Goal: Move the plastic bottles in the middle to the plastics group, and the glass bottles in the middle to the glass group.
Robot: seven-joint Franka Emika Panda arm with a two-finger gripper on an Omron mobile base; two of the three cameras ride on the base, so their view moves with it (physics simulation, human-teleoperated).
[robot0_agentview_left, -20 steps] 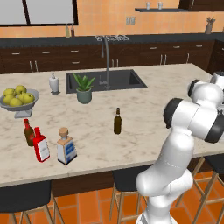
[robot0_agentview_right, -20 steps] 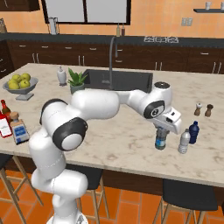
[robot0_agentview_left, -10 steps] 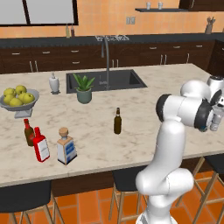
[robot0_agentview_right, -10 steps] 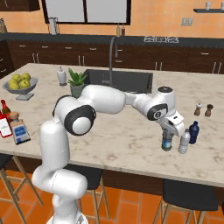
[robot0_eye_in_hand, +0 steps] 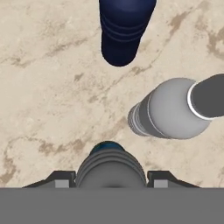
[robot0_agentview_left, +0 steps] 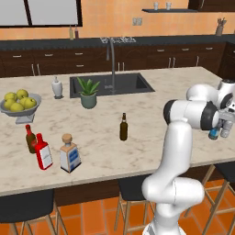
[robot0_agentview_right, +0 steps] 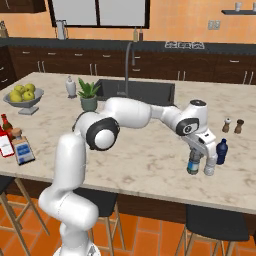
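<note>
My gripper (robot0_agentview_right: pixel 196 154) is shut on the small clear water bottle (robot0_agentview_right: pixel 193 165) with a blue label, held upright at the counter's right end. The bottle's base is low, close to the counter top. Right beside it stands the pale clear bottle (robot0_agentview_right: pixel 210 165), with the dark blue bottle (robot0_agentview_right: pixel 221 151) just behind. In the hand view the water bottle (robot0_eye_in_hand: pixel 110 166) sits between my fingertips (robot0_eye_in_hand: pixel 61 180), with the pale bottle (robot0_eye_in_hand: pixel 168 114) and the dark blue bottle (robot0_eye_in_hand: pixel 123 33) beyond. The slim brown bottle (robot0_agentview_left: pixel 123 127) stands mid-counter. The corked clear bottle (robot0_agentview_left: pixel 69 153) stands by the red bottle (robot0_agentview_left: pixel 43 152) and the short brown bottle (robot0_agentview_left: pixel 30 138).
Salt and pepper shakers (robot0_agentview_right: pixel 233 125) stand behind the plastic bottles. A sink (robot0_agentview_left: pixel 110 84), a potted plant (robot0_agentview_left: pixel 88 93), a white dispenser (robot0_agentview_left: pixel 57 87) and a fruit bowl (robot0_agentview_left: pixel 19 104) occupy the far half. The counter's front edge runs close to the held bottle.
The arm has carried the water bottle a little to the right, up beside the pale clear bottle. The other bottles have not moved.
</note>
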